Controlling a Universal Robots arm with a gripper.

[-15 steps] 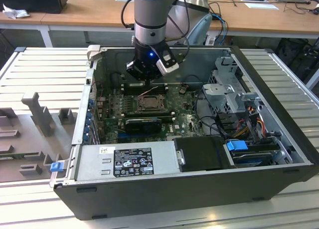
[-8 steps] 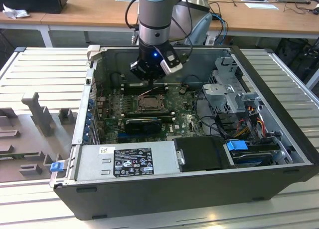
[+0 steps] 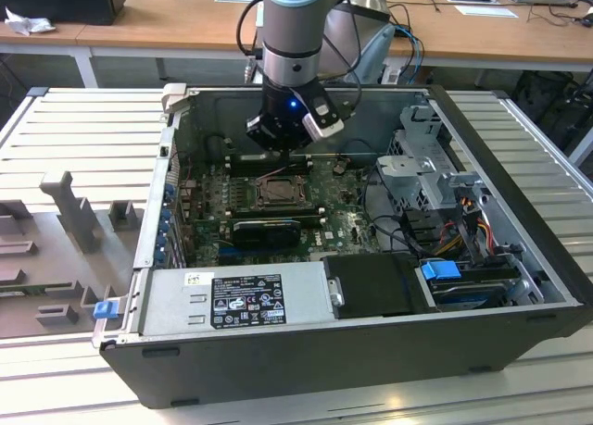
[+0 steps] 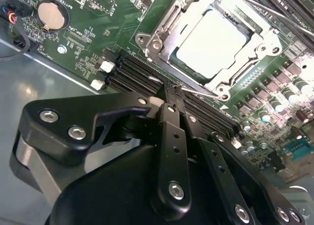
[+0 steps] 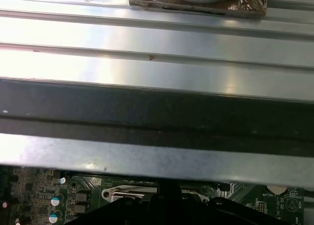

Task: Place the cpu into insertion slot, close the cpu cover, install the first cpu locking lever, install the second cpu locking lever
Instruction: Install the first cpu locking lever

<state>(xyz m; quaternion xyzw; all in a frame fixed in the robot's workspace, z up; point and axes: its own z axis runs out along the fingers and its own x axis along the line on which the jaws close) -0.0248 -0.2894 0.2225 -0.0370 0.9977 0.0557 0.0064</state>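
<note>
Sitting on a ribbed silver metal table (image 3: 65,119), an open computer case (image 3: 352,351) lies on its side with the green circuit board (image 3: 208,221) exposed inside. Beyond the table, at the far side of the exterior view, runs a wooden desk (image 3: 167,22) with papers and cables on it. On the exterior view's left, grey moulded holders (image 3: 69,212) rest on the table, and a grey power supply (image 3: 236,295) fills the near edge of the case beside a black box (image 3: 375,284).

The cpu (image 4: 213,36) shows in the second wrist view as a pale, flat square with a smooth, lightly shining face. It lies seated in the insertion slot (image 4: 169,63), and the cpu cover (image 4: 265,36) is folded down around it, its silver frame bordering the chip on all sides through the large window. A thin wire lever (image 4: 203,91) runs along the near edge of the socket, just beside the long black memory slots (image 4: 135,70). In the exterior view the socket (image 3: 278,192) sits mid-board.

The gripper (image 4: 171,95) hangs above the far side of the board; in the exterior view it (image 3: 278,138) is just beyond the socket. In the second wrist view its black fingers (image 4: 170,119) are pressed together into a narrow blade with nothing held between them, and the tip sits at the wire lever near the socket's edge; whether it actually touches the lever I cannot tell.
</note>
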